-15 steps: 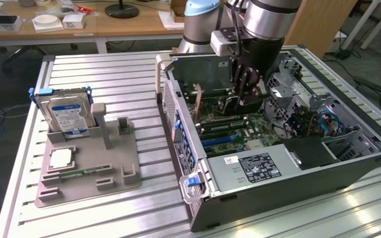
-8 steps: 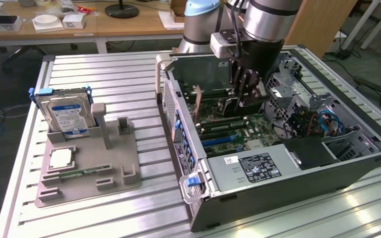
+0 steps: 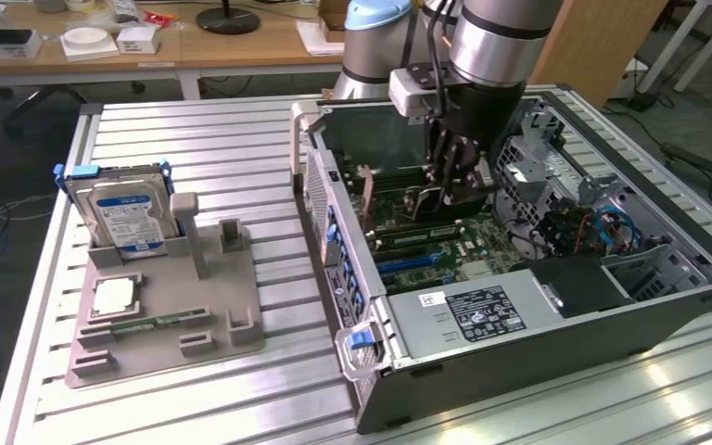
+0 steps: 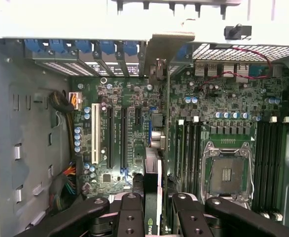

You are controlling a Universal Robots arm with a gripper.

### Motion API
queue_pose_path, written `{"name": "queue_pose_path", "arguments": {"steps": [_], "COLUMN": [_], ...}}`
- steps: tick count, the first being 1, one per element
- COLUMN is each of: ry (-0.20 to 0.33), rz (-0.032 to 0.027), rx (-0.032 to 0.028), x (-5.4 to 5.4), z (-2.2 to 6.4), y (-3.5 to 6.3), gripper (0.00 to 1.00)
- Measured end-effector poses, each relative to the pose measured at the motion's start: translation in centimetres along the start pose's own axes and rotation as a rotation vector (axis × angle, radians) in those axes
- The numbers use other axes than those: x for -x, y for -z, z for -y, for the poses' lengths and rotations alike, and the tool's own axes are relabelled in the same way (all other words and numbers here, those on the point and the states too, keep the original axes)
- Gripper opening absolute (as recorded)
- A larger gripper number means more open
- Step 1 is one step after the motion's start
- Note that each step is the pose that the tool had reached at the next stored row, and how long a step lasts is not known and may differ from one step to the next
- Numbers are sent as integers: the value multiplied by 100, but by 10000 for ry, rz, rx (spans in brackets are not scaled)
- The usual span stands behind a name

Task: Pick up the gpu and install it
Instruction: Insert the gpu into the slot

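Slatted metal surface (image 3: pixel 208 139) carries an open computer case (image 3: pixel 653 306) lying on its side, with a cluttered desk behind.

Picking up looks done. The gpu (image 4: pixel 153 197) is inside the case, seen edge-on in the wrist view as a thin card running away from the camera, with its silvery bracket (image 4: pixel 159 52) up against the rear wall among the blue slot clips. The claw (image 4: pixel 158 207) is closed on the card's upper edge, a finger on each face. In the exterior view the claw (image 3: pixel 452 185) reaches down deep into the case.

Below the card lies the motherboard (image 4: pixel 223 98). The long expansion slots (image 4: pixel 107 138) sit just beside the card's line, and the card appears lined up with one nearer the middle. I cannot tell whether its edge connector is pressed home or hangs just above the slot. So installation is under way, with seating and release not shown as done.

Out on the surface, well apart from the case, a grey holder tray (image 3: pixel 171 306) has the hard drive (image 3: pixel 127 218) standing in it.
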State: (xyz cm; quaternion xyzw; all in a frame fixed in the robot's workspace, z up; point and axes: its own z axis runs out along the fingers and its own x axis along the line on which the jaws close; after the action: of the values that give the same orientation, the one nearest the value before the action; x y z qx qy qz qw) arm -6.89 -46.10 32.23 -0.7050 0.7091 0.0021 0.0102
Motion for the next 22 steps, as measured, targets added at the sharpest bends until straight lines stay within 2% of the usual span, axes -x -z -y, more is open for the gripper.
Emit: {"name": "queue_pose_path", "arguments": {"steps": [22], "ry": [1], "rz": [0], "rx": [0], "x": [-9], "z": [-27], "y": [-171], "gripper": [27]}}
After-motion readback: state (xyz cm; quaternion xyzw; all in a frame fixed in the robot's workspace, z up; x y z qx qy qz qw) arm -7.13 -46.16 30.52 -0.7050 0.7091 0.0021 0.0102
